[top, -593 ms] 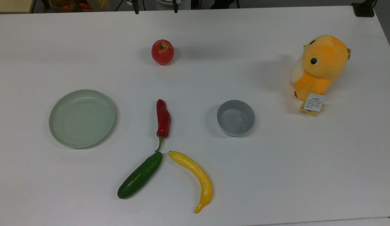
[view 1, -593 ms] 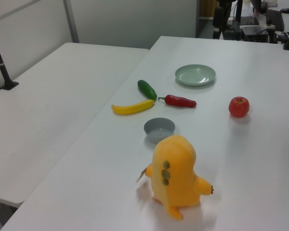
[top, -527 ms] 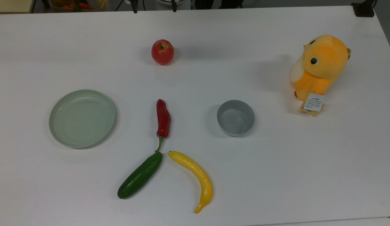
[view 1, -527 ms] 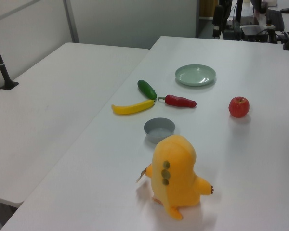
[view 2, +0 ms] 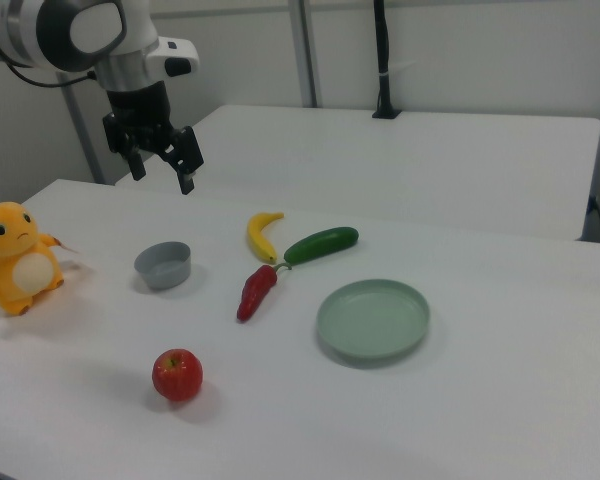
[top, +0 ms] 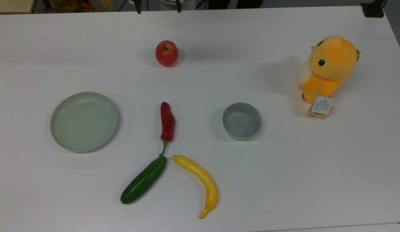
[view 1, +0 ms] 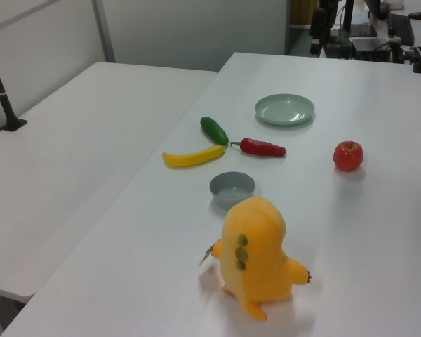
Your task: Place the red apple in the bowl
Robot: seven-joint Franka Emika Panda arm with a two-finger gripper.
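The red apple [top: 167, 53] stands alone on the white table toward the far edge in the top view; it also shows at the left view's right [view 1: 348, 155] and near the front in the right view [view 2: 177, 374]. The grey bowl [top: 241, 121] [view 1: 232, 188] [view 2: 163, 265] sits empty, right of centre in the top view. My gripper [view 2: 162, 178] hangs open and empty high in the air, well away from the apple.
A pale green plate [top: 84, 121] lies at the top view's left. A red chili [top: 167, 121], a cucumber [top: 143, 184] and a banana [top: 200, 183] lie between plate and bowl. An orange plush toy [top: 328, 69] stands at the top view's right.
Nothing on the table has moved. A dark shape beyond the table's far edge in the top view has shifted slightly to the right.
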